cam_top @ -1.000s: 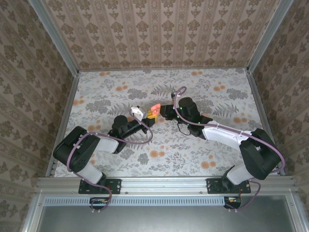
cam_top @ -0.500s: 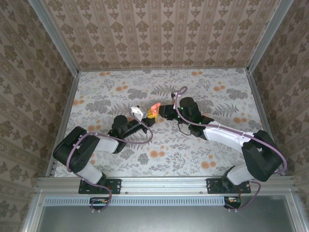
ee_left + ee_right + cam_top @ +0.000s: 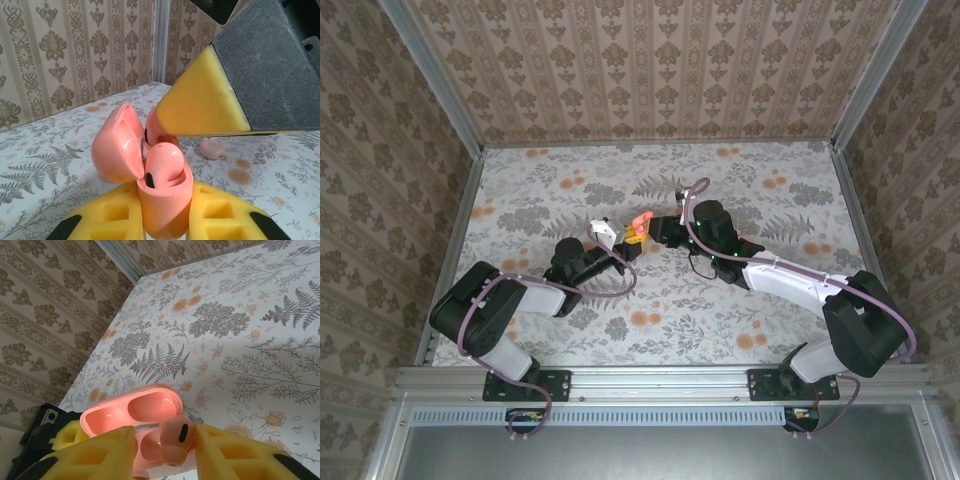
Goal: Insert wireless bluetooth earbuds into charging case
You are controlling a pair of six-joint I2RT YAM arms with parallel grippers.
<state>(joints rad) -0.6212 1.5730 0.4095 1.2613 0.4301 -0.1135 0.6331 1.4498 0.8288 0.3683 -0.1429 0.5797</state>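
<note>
The salmon-pink charging case (image 3: pixel 167 210) stands upright with its lid (image 3: pixel 114 150) swung open, and my left gripper (image 3: pixel 162 212) is shut on its body. One earbud (image 3: pixel 162 167) sits in a socket of the case. In the right wrist view that earbud (image 3: pixel 175 437) lies between the pads of my right gripper (image 3: pixel 165 447), which is open wider than the bud; the bud rests against the right pad (image 3: pixel 225 450). The socket beside it holds the other earbud. A pale pink rounded thing lies on the table beyond the case. From above, the case (image 3: pixel 640 221) is between both grippers.
The floral tablecloth (image 3: pixel 750 200) covers the table, with flat orange flower prints scattered on it. Patterned walls and aluminium posts (image 3: pixel 860 90) close in the back and sides. Both arms meet near the table's middle.
My right gripper's jaws have parted slightly around the earbud. The left gripper and the case have stayed still.
</note>
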